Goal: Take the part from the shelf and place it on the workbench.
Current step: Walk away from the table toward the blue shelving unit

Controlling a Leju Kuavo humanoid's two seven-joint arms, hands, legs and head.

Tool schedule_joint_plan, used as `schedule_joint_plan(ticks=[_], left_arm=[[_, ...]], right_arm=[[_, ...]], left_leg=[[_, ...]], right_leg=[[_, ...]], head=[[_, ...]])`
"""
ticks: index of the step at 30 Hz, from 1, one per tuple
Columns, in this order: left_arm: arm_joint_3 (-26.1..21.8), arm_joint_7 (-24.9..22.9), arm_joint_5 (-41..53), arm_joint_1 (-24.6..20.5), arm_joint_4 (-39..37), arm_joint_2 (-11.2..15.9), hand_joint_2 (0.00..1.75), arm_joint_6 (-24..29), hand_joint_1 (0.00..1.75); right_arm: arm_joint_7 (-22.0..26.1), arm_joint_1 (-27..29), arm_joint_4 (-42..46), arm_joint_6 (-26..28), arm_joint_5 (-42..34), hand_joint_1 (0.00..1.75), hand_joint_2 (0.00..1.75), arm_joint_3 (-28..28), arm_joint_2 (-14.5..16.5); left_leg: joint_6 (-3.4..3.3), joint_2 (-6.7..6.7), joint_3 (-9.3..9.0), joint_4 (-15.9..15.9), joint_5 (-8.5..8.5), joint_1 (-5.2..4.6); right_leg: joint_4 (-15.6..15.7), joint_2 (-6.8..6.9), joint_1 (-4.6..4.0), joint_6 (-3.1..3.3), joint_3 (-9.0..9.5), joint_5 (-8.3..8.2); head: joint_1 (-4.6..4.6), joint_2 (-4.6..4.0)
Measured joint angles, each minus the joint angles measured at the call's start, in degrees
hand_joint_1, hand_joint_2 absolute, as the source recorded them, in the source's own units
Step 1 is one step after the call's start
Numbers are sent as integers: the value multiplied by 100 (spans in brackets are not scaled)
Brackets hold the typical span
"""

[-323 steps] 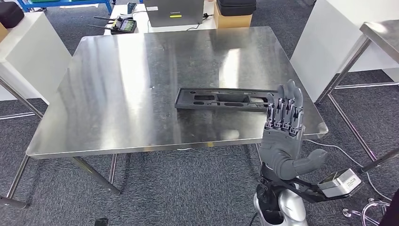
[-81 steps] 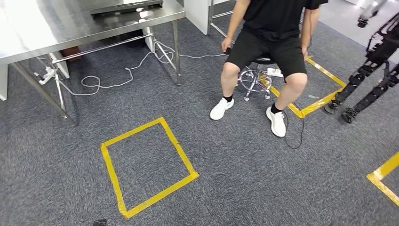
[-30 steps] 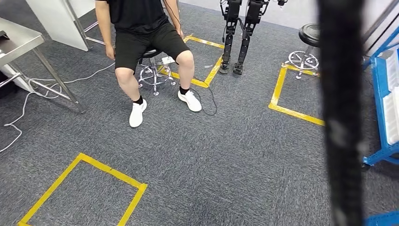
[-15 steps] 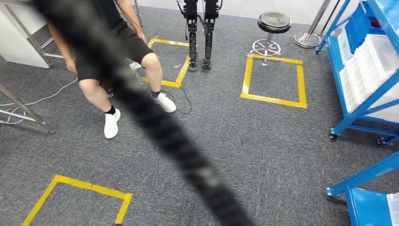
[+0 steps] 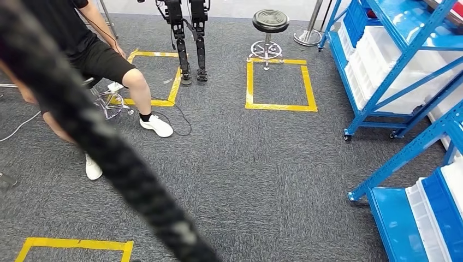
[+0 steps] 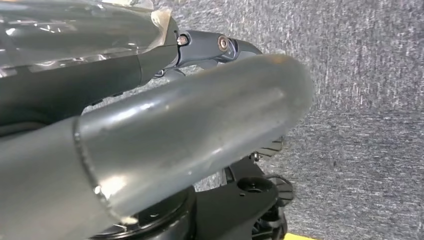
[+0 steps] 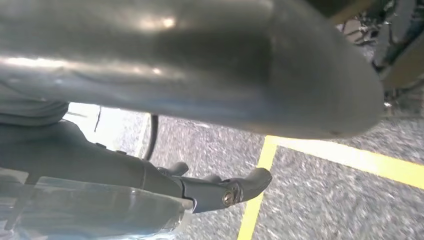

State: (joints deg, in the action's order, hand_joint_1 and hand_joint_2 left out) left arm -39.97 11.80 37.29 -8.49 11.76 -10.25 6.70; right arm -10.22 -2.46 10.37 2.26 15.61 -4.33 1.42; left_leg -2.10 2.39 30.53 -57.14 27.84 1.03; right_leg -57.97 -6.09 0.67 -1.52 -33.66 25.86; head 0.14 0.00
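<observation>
Part for the task: presumably in one of the white plastic bins [image 5: 371, 60] on the blue metal shelf rack [image 5: 403, 60], but cannot tell which. Whole head view swung away from the steel surface of seconds ago, past the seated person in black shorts [image 5: 104, 60], onto the shelving, so turning to fetch, nothing picked yet. Left robot hand [image 6: 210, 47] and right robot hand [image 7: 225, 192] hanging over grey carpet [image 5: 262, 164], well apart from the shelf; both open and empty.
</observation>
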Motion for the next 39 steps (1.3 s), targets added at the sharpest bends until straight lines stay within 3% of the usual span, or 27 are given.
schedule_joint_plan(ticks=[1, 3, 5, 6, 7, 9, 11, 12, 14, 15, 16, 18, 20, 21, 22, 23, 25, 27, 29, 31, 33, 35, 36, 37, 39], left_arm=[[1, 1, 0, -4, 0, -3, 0, 3, 0], [1, 2, 1, -3, -1, -7, 0, 7, 0], [1, -25, 2, -2, -1, -7, 0, 5, 0], [1, -47, 3, -4, 0, -7, 0, 2, 0], [2, -68, 4, -7, 0, -7, 0, -3, 0], [3, -87, 4, -19, 0, -7, 0, -8, 0], [5, -84, 4, -32, 1, -2, 0, -1, 0], [7, -80, 4, -40, 2, 1, 0, 8, 0], [27, -69, 4, -58, 2, -3, 0, 34, 0], [45, -64, 4, -65, 2, -5, 0, 45, 0], [64, -60, 4, -68, 2, -8, 0, 56, 0], [92, -58, 4, -54, 2, -7, 0, 69, 0], [102, -59, 4, -23, 1, -7, 0, 77, 0], [104, -60, 4, -13, 1, -7, 0, 84, 0], [107, -61, 4, -10, 0, -6, 0, 92, 0], [108, -62, 3, -10, 0, -5, 0, 100, 0], [110, -63, 2, -11, -1, -1, 0, 113, 0], [114, -63, 2, -18, -1, 4, 0, 127, 0], [130, -63, 4, -32, 0, 3, 0, 139, 0], [147, -63, 8, -45, 1, -2, 0, 143, 0], [153, -63, 14, -49, 2, -4, 0, 143, 0], [154, -63, 17, -44, 2, -3, 0, 143, 0], [155, -63, 18, -44, 2, -3, 0, 142, 0], [156, -63, 19, -45, 2, -4, 0, 142, 0], [165, -63, 20, -47, 2, -5, 0, 140, 0]], right_arm=[[1, -1, -1, 1, 5, 0, 0, 0, -5], [7, -14, -1, 8, 15, 0, 0, 0, -9], [23, -15, -1, 35, 28, 0, 0, 0, -8], [34, -11, -1, 52, 39, 0, 0, 0, -9], [44, -5, -1, 67, 54, 0, 0, 0, -11], [56, -3, -1, 79, 83, 0, 0, 1, -17], [58, -27, -1, 80, 107, 0, 0, 2, -14], [58, -35, -2, 80, 115, 0, 0, 2, -12], [54, -29, -3, 82, 125, 0, 0, 2, -13], [50, -24, -3, 84, 127, 0, 0, 2, -15], [40, -23, -3, 90, 128, 0, 0, 2, -18], [20, -31, -3, 99, 128, 0, 0, 1, -19], [-1, -33, -3, 102, 128, 0, 0, 1, -15], [-8, -31, -3, 102, 129, 0, 0, 0, -12], [-17, -27, -3, 102, 130, 0, 0, 0, -12], [-22, -24, -3, 102, 130, 0, 0, 0, -12], [-31, -31, -3, 104, 131, 0, 0, 0, -13], [-36, -42, -3, 110, 131, 0, 0, 0, -13], [-54, -29, -5, 117, 130, 0, 0, 0, -14], [-82, -14, -9, 130, 127, 0, 0, 0, -17], [-104, -23, -10, 156, 123, 0, 0, -1, -14], [-112, -29, -10, 174, 121, 0, 0, -2, -9], [-112, -25, -10, 176, 120, 0, 0, -2, -9], [-113, -19, -10, 177, 119, 0, 0, -2, -10], [-114, -12, -10, 179, 117, 0, 0, -3, -17]], left_leg=[[-48, -77, -6, 35, -28, 1], [-100, -235, 1, 61, -46, -13], [-107, -409, 16, 59, -45, -31], [-105, -490, 19, 59, -43, -35], [-99, -562, 17, 58, -40, -37], [-65, -688, -3, 48, -23, -41], [13, -796, -36, 31, 20, -64], [54, -848, -60, 28, 42, -69], [134, -928, -108, 28, 78, -49], [172, -873, -111, -17, 128, -27], [205, -743, -65, -158, 245, -8], [238, -399, 199, -782, 644, 15], [243, -256, 535, -1489, 957, 18], [246, -238, 616, -1633, 956, 21], [245, -227, 592, -1548, 829, 29], [242, -189, 473, -1261, 617, 45], [233, 75, 161, -518, 230, 93], [202, 257, 25, -167, 119, 95], [116, 153, 18, -123, 99, 52], [-2, 9, -3, -39, 35, 37], [-75, -160, -15, 19, -5, 26], [-91, -344, -4, 23, -5, 4], [-90, -431, 2, 22, -2, -2], [-85, -509, 6, 21, 1, -4], [-58, -641, -4, 13, 13, 1]], right_leg=[[-178, 140, -5, 6, -106, 94], [-861, 437, 2, 51, -448, 413], [-1515, 524, 29, 26, -758, 644], [-1580, 543, 45, -20, -768, 644], [-1401, 572, 61, -80, -648, 561], [-580, 774, 91, -174, -172, 300], [-5, 985, 64, -159, 156, 138], [74, 1012, 37, -115, 189, 121], [80, 886, 27, -17, 190, 107], [90, 827, 41, 25, 195, 100], [99, 770, 62, 78, 209, 81], [105, 649, 71, 161, 208, 48], [101, 504, 39, 205, 189, 32], [96, 421, 28, 209, 186, 29], [90, 336, 23, 212, 188, 26], [80, 251, 24, 209, 193, 26], [37, 96, 7, 189, 173, 32], [10, -29, -10, 120, 109, 22], [30, -135, -2, 19, 38, -13], [-99, 36, 2, -16, -69, 45], [-661, 377, 2, 31, -351, 326], [-1406, 518, 20, 42, -708, 632], [-1591, 538, 33, 11, -784, 688], [-1540, 559, 45, -40, -732, 654], [-802, 709, 68, -153, -277, 416]], head=[[11, 0], [32, 0], [42, 0], [44, 0], [49, 0], [65, 0], [79, 0], [83, 0], [82, 0], [76, 0], [68, 0], [51, 0], [48, 0], [47, 0], [46, 0], [45, 0], [42, 0], [40, 0], [41, 0], [49, 0], [78, 0], [98, 0], [99, 0], [101, 0], [106, 0]])
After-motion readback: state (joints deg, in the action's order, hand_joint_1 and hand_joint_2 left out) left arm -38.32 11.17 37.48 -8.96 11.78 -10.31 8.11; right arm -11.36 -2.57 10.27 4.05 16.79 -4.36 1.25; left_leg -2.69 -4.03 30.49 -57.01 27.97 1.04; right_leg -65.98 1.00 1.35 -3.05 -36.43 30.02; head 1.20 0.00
